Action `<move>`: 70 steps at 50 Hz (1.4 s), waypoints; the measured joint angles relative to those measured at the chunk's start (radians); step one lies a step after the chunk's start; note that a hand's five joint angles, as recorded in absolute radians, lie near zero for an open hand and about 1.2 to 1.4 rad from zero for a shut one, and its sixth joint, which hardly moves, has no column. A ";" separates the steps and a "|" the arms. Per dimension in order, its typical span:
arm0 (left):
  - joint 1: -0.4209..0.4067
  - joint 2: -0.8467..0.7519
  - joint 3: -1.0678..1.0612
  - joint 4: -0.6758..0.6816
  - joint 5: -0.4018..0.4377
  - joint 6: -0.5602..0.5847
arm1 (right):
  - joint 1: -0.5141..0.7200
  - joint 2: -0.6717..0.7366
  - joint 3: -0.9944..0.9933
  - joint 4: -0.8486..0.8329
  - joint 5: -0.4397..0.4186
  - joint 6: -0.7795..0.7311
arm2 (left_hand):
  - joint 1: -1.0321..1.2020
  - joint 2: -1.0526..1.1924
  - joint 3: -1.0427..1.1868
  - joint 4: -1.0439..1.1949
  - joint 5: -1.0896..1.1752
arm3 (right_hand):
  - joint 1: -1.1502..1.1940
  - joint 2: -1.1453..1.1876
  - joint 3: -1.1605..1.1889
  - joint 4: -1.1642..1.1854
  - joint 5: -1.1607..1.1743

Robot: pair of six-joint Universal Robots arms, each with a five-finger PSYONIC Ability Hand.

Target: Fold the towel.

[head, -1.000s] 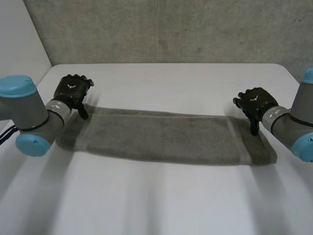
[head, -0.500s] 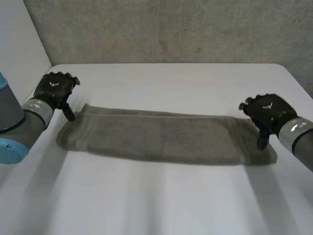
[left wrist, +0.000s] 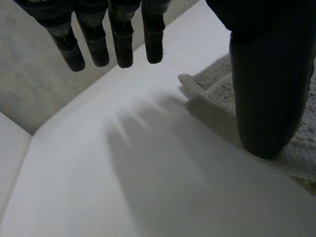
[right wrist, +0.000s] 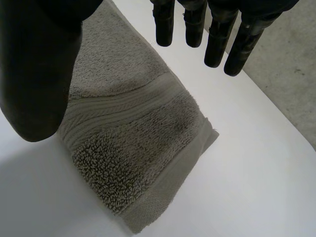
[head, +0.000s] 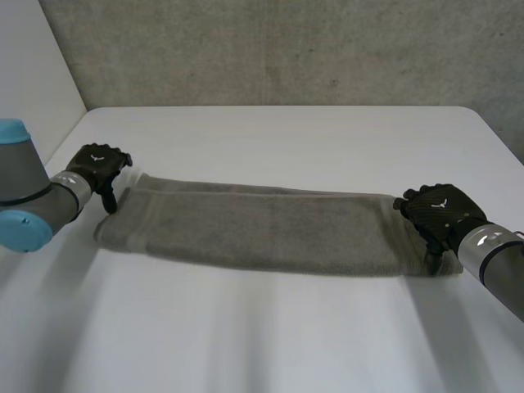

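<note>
the right hand [head: 438,214] is nearest, poised over the right short end of the towel [head: 262,229]. in its wrist view the banded end of the towel lies under the palm, between the thumb and the fingers [right wrist: 217,39], which are straight, spread and hold nothing; whether the thumb tip touches the cloth i cannot tell.

the towel lies flat on the white table [head: 246,336] as a long narrow strip, seemingly folded once lengthwise already. its long axis runs straight from one hand to the other, so each short end belongs to one hand.

farther off, the left hand [head: 97,168] is at the towel's left end, by the far corner. its fingers [left wrist: 123,44] hang straight over bare table just off that corner, with only the thumb above the cloth edge. it grips nothing.

judging from this, halving the strip means carrying one short end along the long axis to the other, and the right hand is better centred over its end.
</note>
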 measured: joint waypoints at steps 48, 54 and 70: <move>-0.026 -0.091 0.134 -0.117 0.070 -0.006 | -0.001 0.046 0.001 -0.007 -0.010 -0.014 | 0.422 0.390 0.000 0.000 0.376 | -0.004 0.000 0.000 0.000 0.000; -0.029 -0.085 0.131 -0.118 0.068 -0.006 | -0.001 0.046 0.001 -0.006 -0.010 -0.014 | 0.413 0.387 0.000 0.000 0.365 | -0.004 0.000 0.000 0.000 0.000; -0.034 -0.086 0.161 -0.129 0.069 -0.006 | -0.001 0.049 0.001 -0.008 -0.011 -0.016 | 0.391 0.367 0.000 0.000 0.333 | -0.004 0.000 0.000 0.000 0.000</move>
